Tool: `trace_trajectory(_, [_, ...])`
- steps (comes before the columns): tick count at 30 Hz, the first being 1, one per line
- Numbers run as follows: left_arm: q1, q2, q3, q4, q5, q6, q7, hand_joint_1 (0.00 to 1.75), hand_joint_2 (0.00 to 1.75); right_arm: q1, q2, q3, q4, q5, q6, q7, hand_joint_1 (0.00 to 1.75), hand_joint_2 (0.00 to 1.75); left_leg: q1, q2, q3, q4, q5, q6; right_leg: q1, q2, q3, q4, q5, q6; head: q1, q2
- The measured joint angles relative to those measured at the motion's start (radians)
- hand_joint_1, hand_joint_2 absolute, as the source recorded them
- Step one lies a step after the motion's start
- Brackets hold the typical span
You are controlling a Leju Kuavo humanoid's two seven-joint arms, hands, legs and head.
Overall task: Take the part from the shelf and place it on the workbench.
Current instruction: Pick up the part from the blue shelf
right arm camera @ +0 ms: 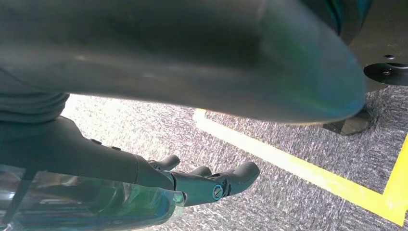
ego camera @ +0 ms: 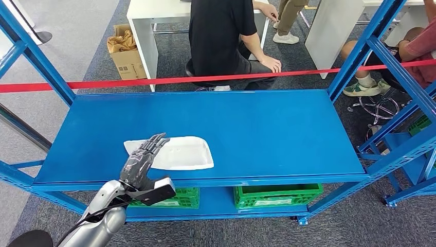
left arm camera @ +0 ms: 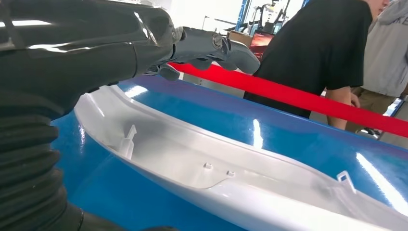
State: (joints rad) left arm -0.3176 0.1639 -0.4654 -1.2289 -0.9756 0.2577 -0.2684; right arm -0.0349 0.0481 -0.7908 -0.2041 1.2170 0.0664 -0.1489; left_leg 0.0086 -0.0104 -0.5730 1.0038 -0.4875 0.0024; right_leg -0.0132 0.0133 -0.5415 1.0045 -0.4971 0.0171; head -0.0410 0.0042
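The left hand (ego camera: 140,163) hovers over the part's (ego camera: 180,153) near end on the shelf (ego camera: 267,128), fingers extended and gripping nothing, apparently lining up a grasp; the right hand (right arm camera: 192,185) hangs empty, fingers loosely apart.

Premises present as a workshop or robot test area within an office-type room. Evidence: a blue steel shelf (ego camera: 205,128) on open framing, with green plastic crates (ego camera: 277,194) stored on its lower level; a red barrier tape (ego camera: 205,80) stretched across behind the shelf; grey carpet (ego camera: 67,51) marked with yellow floor lines (right arm camera: 298,168); white desks (ego camera: 149,15); a cardboard box (ego camera: 123,51); seated people (ego camera: 221,36) beyond the tape.
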Motion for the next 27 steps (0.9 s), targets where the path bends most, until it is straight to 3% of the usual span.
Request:
trace_trajectory(11, [-0.032, 0.001, -0.001, 0.072, 0.000, -0.002, 0.009, 0.00, 1.75, 0.000, 0.000, 0.000, 0.000, 0.015, 0.001, -0.011, 0.00, 0.00, 0.000, 0.000, 0.000, 0.000, 0.000, 0.000, 0.000, 0.000, 0.000, 0.000, 0.000, 0.000, 0.000, 0.000])
trace_trajectory(27, [-0.194, -0.039, -0.015, 0.304, -0.007, 0.023, -0.006, 0.00, 1.75, -0.005, 0.002, 0.000, 0.000, 0.030, 0.004, -0.019, 0.00, 0.00, 0.000, 0.000, 0.002, 0.000, 0.000, 0.000, 0.000, 0.000, 0.002, 0.000, 0.000, 0.000, 0.000, 0.000])
